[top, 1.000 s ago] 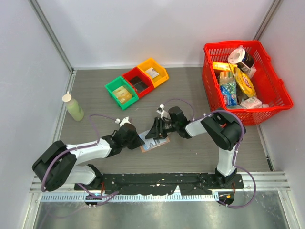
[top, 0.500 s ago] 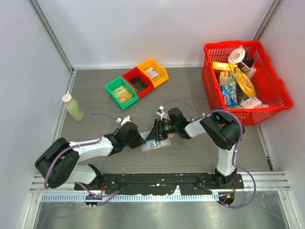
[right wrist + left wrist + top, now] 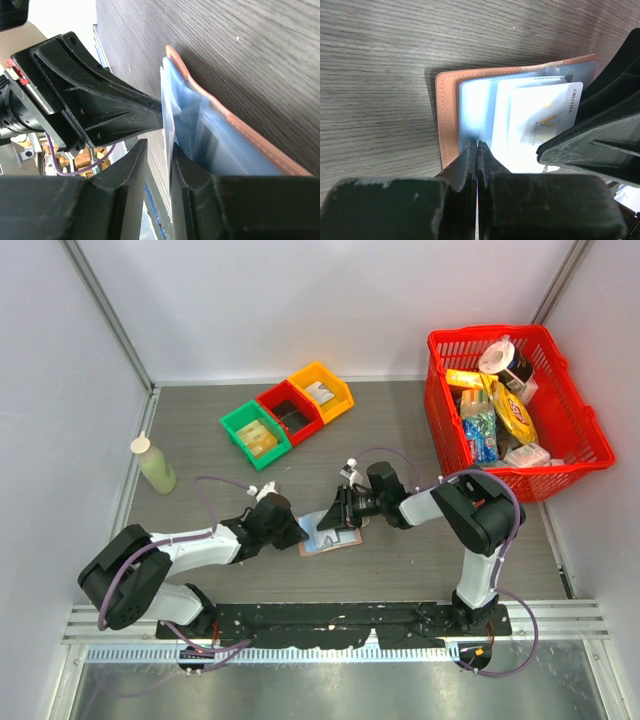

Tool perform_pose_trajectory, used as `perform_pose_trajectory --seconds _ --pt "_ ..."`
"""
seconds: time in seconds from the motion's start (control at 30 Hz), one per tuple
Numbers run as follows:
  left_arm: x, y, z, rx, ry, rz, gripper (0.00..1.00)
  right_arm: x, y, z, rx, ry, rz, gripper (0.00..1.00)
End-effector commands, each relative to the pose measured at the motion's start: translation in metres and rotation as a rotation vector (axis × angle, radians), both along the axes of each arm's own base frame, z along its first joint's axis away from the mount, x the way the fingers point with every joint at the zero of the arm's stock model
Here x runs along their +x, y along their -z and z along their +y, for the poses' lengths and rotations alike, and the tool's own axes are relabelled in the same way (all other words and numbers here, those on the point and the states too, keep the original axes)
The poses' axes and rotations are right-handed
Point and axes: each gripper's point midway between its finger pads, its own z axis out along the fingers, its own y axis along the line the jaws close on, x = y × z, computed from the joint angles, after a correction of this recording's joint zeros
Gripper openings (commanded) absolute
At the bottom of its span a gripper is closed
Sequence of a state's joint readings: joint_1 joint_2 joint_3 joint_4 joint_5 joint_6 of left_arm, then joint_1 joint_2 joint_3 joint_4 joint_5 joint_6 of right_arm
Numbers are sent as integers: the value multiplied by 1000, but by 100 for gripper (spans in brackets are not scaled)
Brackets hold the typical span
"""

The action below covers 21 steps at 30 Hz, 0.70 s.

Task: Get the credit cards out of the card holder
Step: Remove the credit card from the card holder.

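Observation:
The tan-pink card holder [image 3: 338, 542] lies open on the table between my two grippers, its pale blue lining facing up. In the left wrist view, its leather edge [image 3: 447, 115] frames clear sleeves, and a whitish credit card [image 3: 540, 117] sticks partway out. My left gripper [image 3: 478, 144] is shut, with its tips resting on the lining at the holder's left side [image 3: 293, 530]. My right gripper [image 3: 159, 145] has its jaws a little apart around the raised edge of a card [image 3: 165, 100]. There is a gap on one side of that card. The holder's leather rim [image 3: 240, 131] lies beyond it.
Green [image 3: 256, 436], red [image 3: 291, 412] and yellow [image 3: 321, 390] bins stand at the back centre. A red basket [image 3: 575, 455] full of groceries is at the back right. A pale green bottle [image 3: 155, 465] stands at the left.
My right gripper has shifted a little to the right and a pale card edge now stands lifted from the holder. My left gripper has edged slightly right and stays on the holder.

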<state>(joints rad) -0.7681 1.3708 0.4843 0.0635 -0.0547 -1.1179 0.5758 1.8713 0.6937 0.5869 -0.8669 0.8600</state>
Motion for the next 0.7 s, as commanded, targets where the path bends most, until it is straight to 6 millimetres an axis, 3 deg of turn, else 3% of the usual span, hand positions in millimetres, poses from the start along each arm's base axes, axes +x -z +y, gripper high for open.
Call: perform_pose_trajectory --seconds 0.0,0.37,0.67 --pt "-34 46 36 181 19 144 0 4 -26 -7 51 -21 -94 29" --pt "-27 28 32 144 9 95 0 6 -1 -27 -45 -4 -88 24" --pt "-19 8 22 69 9 31 0 4 12 -35 -90 4 -74 8"
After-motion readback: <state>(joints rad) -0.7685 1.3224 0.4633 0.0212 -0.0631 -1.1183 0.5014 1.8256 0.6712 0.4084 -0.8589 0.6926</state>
